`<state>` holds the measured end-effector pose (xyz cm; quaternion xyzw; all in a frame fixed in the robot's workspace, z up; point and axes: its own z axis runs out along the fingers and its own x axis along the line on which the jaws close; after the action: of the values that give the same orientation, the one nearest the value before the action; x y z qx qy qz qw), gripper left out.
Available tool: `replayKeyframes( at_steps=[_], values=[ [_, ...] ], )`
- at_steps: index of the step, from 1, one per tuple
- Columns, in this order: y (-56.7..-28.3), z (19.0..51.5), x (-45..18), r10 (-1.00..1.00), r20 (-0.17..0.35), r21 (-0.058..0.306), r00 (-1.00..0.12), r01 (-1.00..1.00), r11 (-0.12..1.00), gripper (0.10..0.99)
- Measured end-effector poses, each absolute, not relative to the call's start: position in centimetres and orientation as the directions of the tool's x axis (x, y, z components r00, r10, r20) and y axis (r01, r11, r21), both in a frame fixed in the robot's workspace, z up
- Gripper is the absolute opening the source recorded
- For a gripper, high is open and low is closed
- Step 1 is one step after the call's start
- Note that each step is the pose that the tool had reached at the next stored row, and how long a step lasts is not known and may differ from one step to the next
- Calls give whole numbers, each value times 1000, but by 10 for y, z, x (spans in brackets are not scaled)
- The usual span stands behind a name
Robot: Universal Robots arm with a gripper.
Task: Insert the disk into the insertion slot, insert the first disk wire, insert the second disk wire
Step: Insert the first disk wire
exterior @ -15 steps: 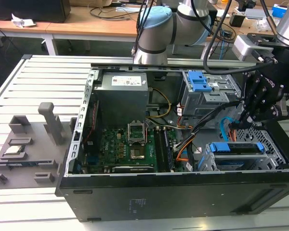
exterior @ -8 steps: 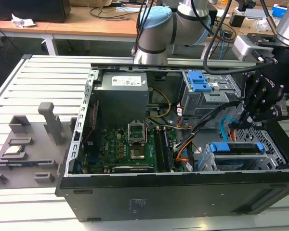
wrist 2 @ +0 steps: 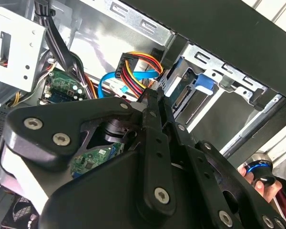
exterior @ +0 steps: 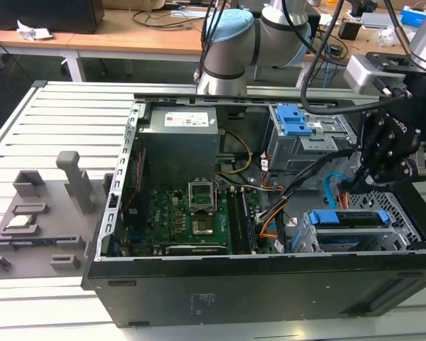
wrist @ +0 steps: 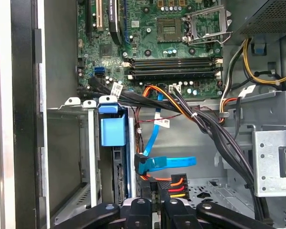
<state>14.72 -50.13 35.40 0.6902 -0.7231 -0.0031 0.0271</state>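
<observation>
Where the open computer case [exterior: 234, 291] reaches the lower right of the exterior view, the disk [exterior: 349, 219] lies in the insertion slot [exterior: 410, 229], its blue carrier frame between the cage's perforated walls. In the first wrist view the disk is seen edge-on at lower left of centre, with the carrier's blue tab above it. The first disk wire [wrist: 179, 182], a bundle of orange, red, yellow and black strands, ends in a dark plug at the bottom centre of that frame, near the disk's rear edge. The gripper [wrist: 156, 187] has its jaws drawn nearly together, beside this plug. The second disk wire [wrist: 170, 162] runs as a flat light-blue band just above the plug, bends at its own small blue connector beside the disk, and rises toward the motherboard [wrist: 171, 47]; whether that connector is seated cannot be told. In the second wrist view both wires appear at upper centre, beyond the black fingers [wrist 2: 150, 138]. Black cable bundles [wrist: 214, 129] cross diagonally between the motherboard and the drive bay. Higher in the exterior view than the slot stands a taller grey cage with a blue latch [exterior: 298, 131], and the power supply [exterior: 181, 131] occupies the case's upper left. A grey parts fixture [exterior: 35, 213] rests on the slatted table [exterior: 57, 114] at far left.
</observation>
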Motion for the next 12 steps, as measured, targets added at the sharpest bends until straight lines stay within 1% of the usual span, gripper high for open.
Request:
replayKeyframes(
  at_steps=[12],
  values=[
    [-518, 352, 147, -998, 43, 42, -46, -998, 48, 169]
  ],
)
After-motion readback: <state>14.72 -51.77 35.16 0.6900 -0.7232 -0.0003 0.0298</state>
